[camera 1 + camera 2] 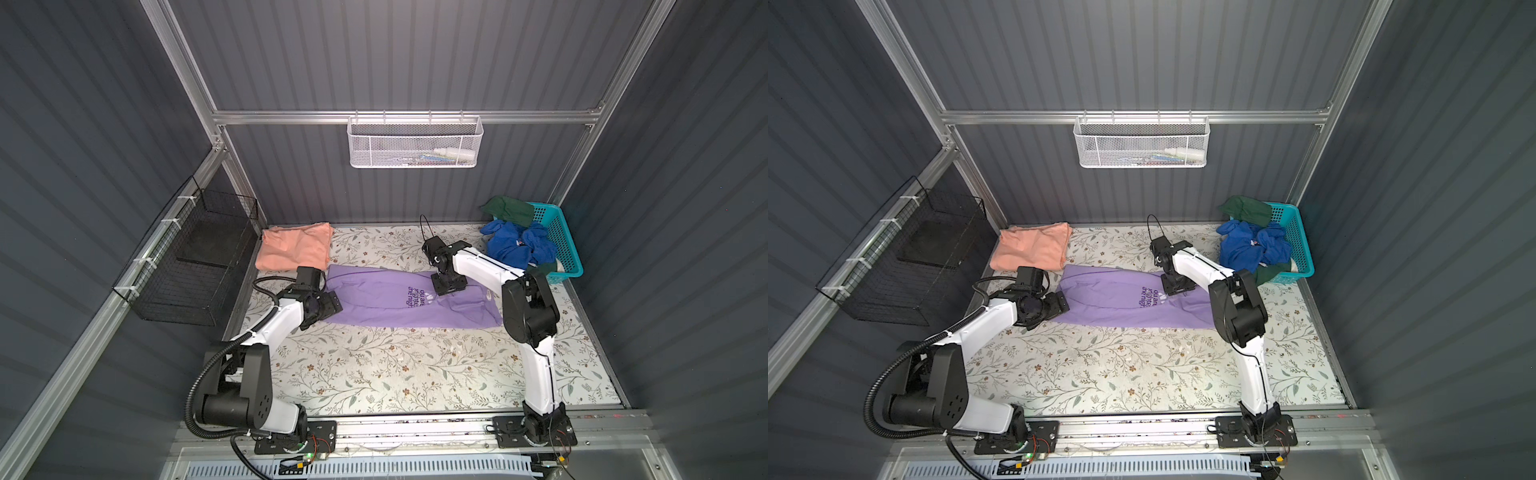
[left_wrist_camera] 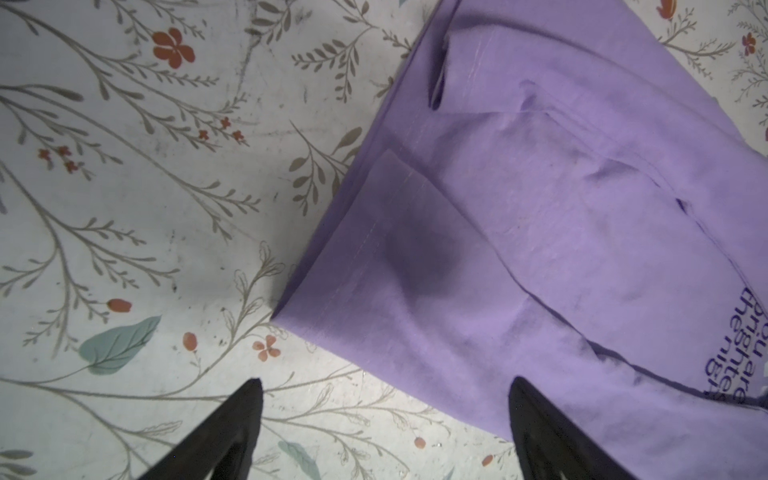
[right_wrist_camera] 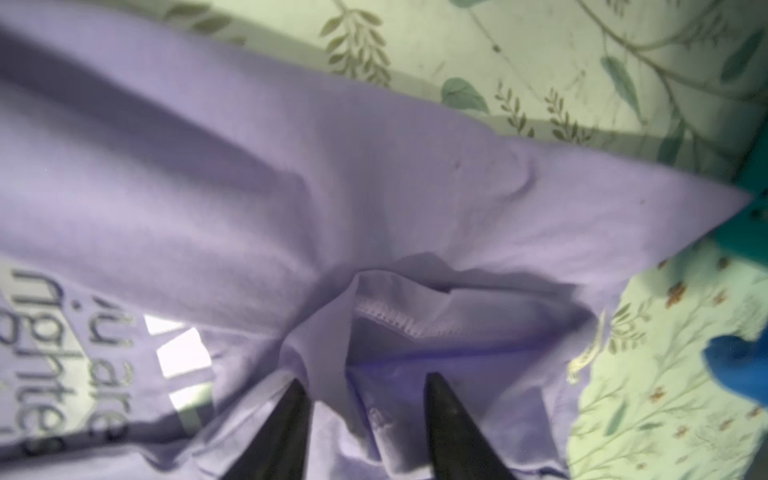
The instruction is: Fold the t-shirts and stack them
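The lavender t-shirt [image 1: 386, 299] [image 1: 1113, 299] lies across the middle of the table as a long folded strip, with its dark lettering facing up. At its left end my left gripper [image 1: 337, 302] [image 2: 386, 380] stands open. One of its fingers is over the shirt's [image 2: 540, 208] edge and the other over bare table. My right gripper [image 1: 449, 289] [image 3: 365, 377] points down onto the right part of the shirt [image 3: 332, 187]. Its jaws are apart, and a bunched fold of fabric lies loose between them. The salmon t-shirt [image 1: 293, 249] [image 1: 1032, 249] lies folded at the back left.
A turquoise basket [image 1: 561, 237] at the back right holds a blue garment [image 1: 519, 245] and a green one [image 1: 507, 210]. A black wire basket [image 1: 195, 257] hangs on the left wall. A white mesh basket [image 1: 415, 143] hangs on the back rail.
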Action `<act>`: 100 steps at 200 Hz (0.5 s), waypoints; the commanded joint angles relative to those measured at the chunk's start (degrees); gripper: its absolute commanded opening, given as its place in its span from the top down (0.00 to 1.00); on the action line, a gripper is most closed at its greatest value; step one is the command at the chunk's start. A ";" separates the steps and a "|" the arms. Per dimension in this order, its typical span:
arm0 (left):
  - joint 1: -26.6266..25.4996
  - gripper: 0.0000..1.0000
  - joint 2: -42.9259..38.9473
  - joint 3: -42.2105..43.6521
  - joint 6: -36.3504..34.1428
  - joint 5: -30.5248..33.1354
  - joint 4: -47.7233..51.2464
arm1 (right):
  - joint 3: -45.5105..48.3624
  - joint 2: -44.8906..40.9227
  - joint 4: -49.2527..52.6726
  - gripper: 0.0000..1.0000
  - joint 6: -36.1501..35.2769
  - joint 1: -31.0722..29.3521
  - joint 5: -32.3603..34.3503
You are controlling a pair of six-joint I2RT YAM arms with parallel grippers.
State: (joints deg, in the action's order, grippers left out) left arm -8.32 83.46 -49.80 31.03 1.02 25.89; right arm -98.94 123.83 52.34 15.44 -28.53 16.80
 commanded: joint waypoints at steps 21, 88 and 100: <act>-1.39 0.05 -5.48 0.45 -1.75 -0.49 0.12 | 3.93 -8.45 -1.92 0.33 1.78 3.83 -4.64; -5.54 0.00 -8.53 -1.03 -3.45 5.02 1.60 | 24.36 -27.12 -8.97 0.20 10.90 6.22 -4.61; -6.65 0.00 -6.82 -1.71 -3.78 5.22 1.29 | 27.81 -28.55 -10.47 0.27 12.11 6.28 -6.23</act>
State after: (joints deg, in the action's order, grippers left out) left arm -13.04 74.43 -49.67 29.06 4.47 25.82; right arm -77.03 96.33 44.27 23.18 -21.96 12.58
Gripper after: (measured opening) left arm 0.997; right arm 0.782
